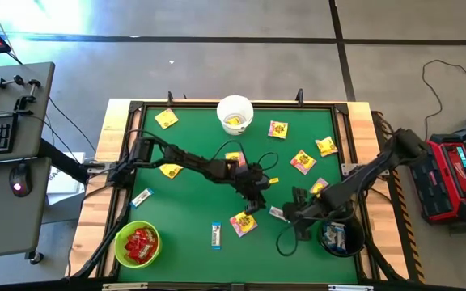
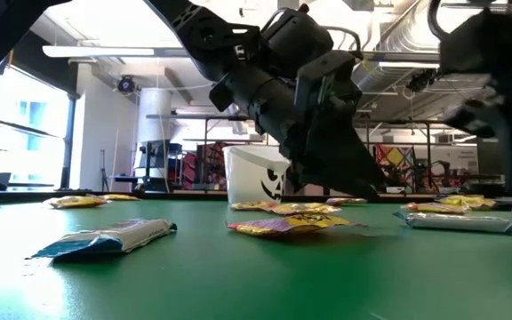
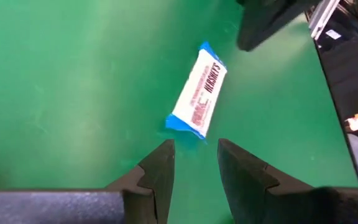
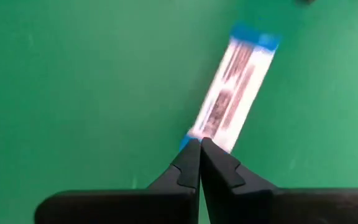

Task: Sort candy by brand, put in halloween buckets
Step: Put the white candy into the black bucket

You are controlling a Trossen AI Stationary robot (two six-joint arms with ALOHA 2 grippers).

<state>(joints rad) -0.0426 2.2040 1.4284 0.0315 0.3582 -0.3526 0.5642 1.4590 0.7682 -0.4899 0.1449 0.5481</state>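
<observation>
Hovering over a narrow white-and-blue wrapped candy bar [image 4: 238, 87] with my right gripper [image 4: 199, 149] shut and empty.
Such a thin corner hold could slip before the black plastic bucket [image 1: 342, 238]; my left gripper [image 3: 194, 163] hovers spread.

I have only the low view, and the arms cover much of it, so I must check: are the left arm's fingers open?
Observer: Yes. The left gripper is open and empty, with a white-and-blue bar lying flat on the mat ahead of it.
Operator: And the right one?
Observer: The right gripper is shut, its tips at the blue end of what seems the same bar. It does not pinch it.
Operator: Where do such bars go?
Observer: The black bucket, beside the right arm, holds white-and-blue pieces.
</observation>
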